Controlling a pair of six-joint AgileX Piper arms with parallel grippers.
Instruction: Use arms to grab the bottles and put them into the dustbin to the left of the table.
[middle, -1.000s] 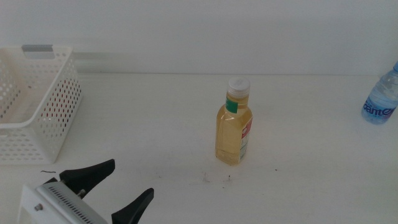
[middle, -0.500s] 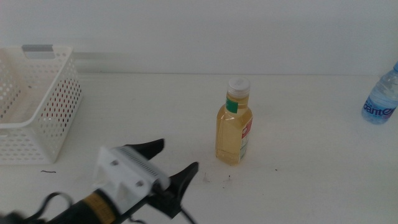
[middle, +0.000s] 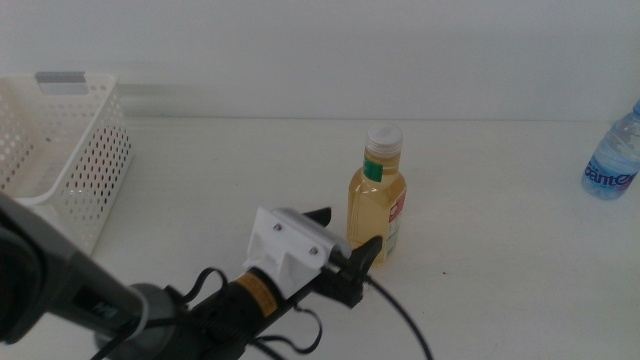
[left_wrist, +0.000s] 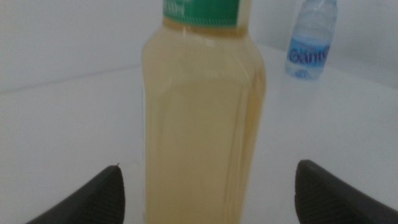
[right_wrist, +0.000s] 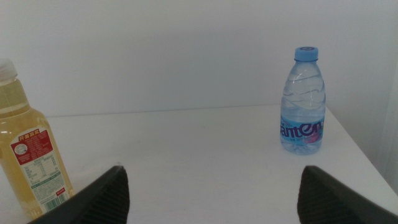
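Observation:
The yellow-liquid bottle (middle: 377, 205) with a white cap stands upright mid-table. My left gripper (middle: 347, 235) has come in from the lower left and is open, its jaws just short of the bottle's lower body. The left wrist view shows that bottle (left_wrist: 202, 124) close up beyond the left gripper's (left_wrist: 208, 165) spread jaws, with gaps on both sides. The blue-capped water bottle (middle: 612, 160) stands at the far right edge. My right gripper (right_wrist: 211, 174) is open and empty, facing the water bottle (right_wrist: 303, 102) from a distance, with the yellow bottle (right_wrist: 28, 162) off to one side.
The white perforated dustbin (middle: 90, 180) sits at the table's left side, and its inside looks empty from here. The left arm's black cable (middle: 400, 320) trails over the table's front. The water bottle (left_wrist: 311, 37) shows far behind the yellow one.
The left arm has moved forward and to the right from the front left corner. Its open jaws are now just short of the yellow bottle. Neither bottle has moved.

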